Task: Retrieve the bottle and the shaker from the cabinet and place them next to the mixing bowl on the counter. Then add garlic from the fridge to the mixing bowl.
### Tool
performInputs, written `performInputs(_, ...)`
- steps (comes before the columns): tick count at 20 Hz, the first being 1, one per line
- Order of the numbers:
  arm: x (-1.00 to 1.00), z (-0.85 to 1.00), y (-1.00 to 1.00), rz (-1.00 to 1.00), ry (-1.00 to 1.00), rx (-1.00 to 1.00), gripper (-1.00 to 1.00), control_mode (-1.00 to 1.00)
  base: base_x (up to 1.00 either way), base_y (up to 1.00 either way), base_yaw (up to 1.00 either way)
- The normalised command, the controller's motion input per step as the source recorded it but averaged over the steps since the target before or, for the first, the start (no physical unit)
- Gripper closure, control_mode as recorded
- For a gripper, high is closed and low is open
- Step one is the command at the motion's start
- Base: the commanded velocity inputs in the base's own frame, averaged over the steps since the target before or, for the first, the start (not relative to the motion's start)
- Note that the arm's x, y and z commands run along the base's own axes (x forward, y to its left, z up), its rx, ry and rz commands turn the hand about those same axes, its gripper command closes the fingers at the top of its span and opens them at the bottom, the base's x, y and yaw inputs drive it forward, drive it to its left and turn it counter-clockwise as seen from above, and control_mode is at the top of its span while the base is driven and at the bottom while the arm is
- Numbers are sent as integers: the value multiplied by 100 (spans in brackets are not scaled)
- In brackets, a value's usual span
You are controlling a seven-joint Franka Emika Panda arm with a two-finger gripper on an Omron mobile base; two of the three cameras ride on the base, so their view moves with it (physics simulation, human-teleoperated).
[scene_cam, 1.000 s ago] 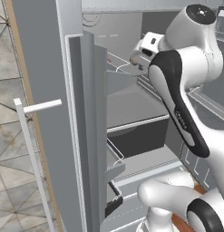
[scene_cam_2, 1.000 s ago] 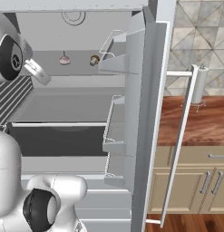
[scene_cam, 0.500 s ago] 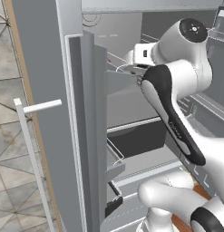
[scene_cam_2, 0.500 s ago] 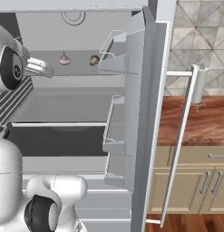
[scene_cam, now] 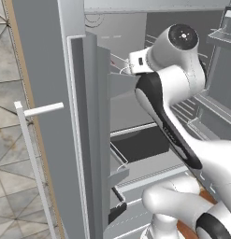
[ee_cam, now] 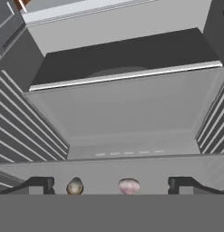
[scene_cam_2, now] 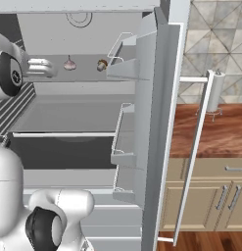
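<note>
Inside the open fridge, I hold the gripper with fingers spread wide, empty, before the garlic on its shelf.

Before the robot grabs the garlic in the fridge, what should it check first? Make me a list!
1. Fridge door open: ok, swung wide.
2. Garlic in sight: ok, on the top shelf, toward the back.
3. Gripper open: ok, fingers spread wide, nothing held.
4. Gripper aimed at the garlic: ok, in the hand view it lies between the fingertips.
5. Nothing else in the way: not ok, a small brown thing sits right beside the garlic and also shows between the fingertips.
6. Close enough to grab: cannot tell; in the right base view the gripper looks short of the garlic.
</note>
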Motion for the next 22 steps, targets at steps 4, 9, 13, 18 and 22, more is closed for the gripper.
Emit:
performInputs(4, 30, 0, 2, 0, 0, 0, -100, -100, 0, 0, 0)
performInputs(9, 31, 0, 9, 0, 0, 1, -100, -100, 0, 0, 0)
performInputs(13, 36, 0, 7, 2, 0, 3, -100, -100, 0, 0, 0)
performInputs(18, 26, -1, 0, 7, 1, 4, -100, -100, 0, 0, 0)
performInputs(22, 21, -12, 0, 4, 0, 0, -100, -100, 0, 0, 0)
